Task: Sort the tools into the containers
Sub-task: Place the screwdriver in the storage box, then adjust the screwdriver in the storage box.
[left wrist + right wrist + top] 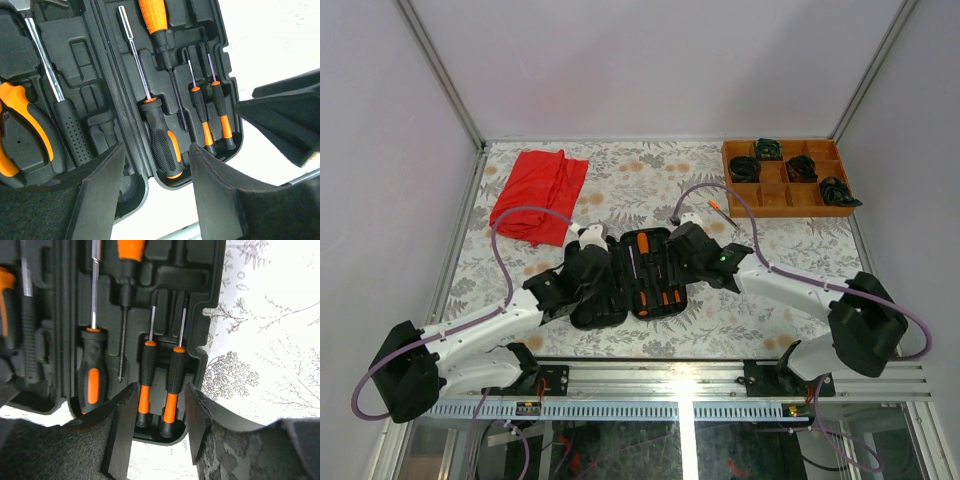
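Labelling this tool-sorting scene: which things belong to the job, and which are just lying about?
Job: black tool case, hammer, pliers, slotted screwdrivers, loose screwdriver beside the case.
Lying about: red cloth, wooden tray, black coiled bundles in it.

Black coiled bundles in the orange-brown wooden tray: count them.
4 black coiled bundles: one left, one far, one central, one overhanging the wooden tray's right rim. None looks hidden.

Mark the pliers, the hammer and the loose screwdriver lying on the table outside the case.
pliers (17,94), left wrist view, orange handle.
hammer (70,130), left wrist view, black dimpled grip.
loose screwdriver (719,208), top external view, orange handle.
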Robot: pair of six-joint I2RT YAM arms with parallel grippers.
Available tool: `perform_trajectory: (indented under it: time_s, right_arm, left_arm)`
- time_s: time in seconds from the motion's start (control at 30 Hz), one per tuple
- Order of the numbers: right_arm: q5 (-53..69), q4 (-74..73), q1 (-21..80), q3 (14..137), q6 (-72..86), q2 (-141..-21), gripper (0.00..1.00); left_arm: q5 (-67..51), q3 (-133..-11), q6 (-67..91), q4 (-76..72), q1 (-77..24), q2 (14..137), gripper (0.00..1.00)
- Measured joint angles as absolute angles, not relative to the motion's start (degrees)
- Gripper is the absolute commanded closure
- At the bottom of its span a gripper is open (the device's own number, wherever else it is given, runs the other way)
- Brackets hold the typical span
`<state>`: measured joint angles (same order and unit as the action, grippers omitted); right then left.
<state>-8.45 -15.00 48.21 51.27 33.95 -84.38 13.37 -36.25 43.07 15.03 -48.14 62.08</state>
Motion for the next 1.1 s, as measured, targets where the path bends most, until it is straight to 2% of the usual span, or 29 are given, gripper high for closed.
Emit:
perform_trajectory:
  time_s: [0.27,0.67,1.1]
  right_arm:
    - [-9.7,-15.2,48.2,51.3,31.3,-76.8,0.53]
    - [-8.0,-19.2,48.2,54.2,28.4,-81.2,0.75]
    - [-6.8,-20.3,48.2,54.9,28.4,-89.4,0.77]
  left_arm:
    - [13.5,-36.2,44.1,15.9,-48.1,61.5,0.47]
    - [13.5,-35.4,44.5,16.4,-48.1,61.2,0.47]
    - [13.4,-34.1,44.8,16.5,-48.1,61.1,0.47]
